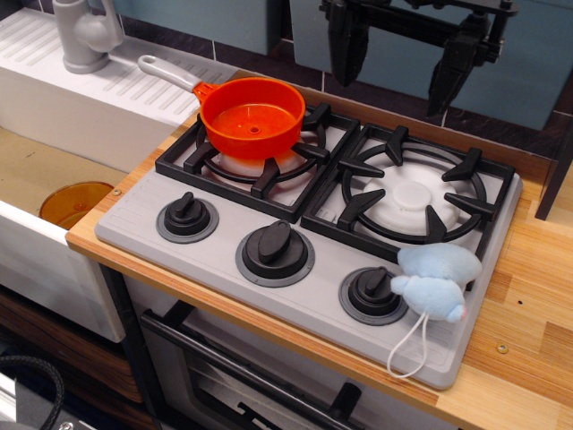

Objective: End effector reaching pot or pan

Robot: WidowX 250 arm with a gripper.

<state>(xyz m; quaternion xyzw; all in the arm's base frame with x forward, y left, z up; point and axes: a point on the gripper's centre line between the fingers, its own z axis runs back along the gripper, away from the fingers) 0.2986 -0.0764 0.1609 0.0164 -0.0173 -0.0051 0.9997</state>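
**Gripper held high above the stove, saucepan on the left burner**

In the single view, observation.image, the black gripper [401,76] is seen at the top edge of the picture, above the back of the stove and in front of the blue-grey wall. Its body is cut off by the frame. Two dark fingers [344,49] are hung downward and are set wide apart, with nothing held between them.

The bright orange saucepan [252,117] is placed upright on the left burner grate [260,175], at the back left of the grey stove top [134,224]. Its light grey handle [167,72] is pointed away to the upper left, toward the white drainer [98,98] and the grey tap [85,36]. The saucepan is well apart from the gripper, lower and to the left of it.

The right burner grate [412,193] is left bare. A pale blue toy mouse [434,279] with a white cord tail is laid at the front right of the stove, touching the rightmost of three black knobs [372,291]. A dull orange-brown bowl [73,202] is seen down in the sink at the left. The stove is set into a wooden counter [528,322].
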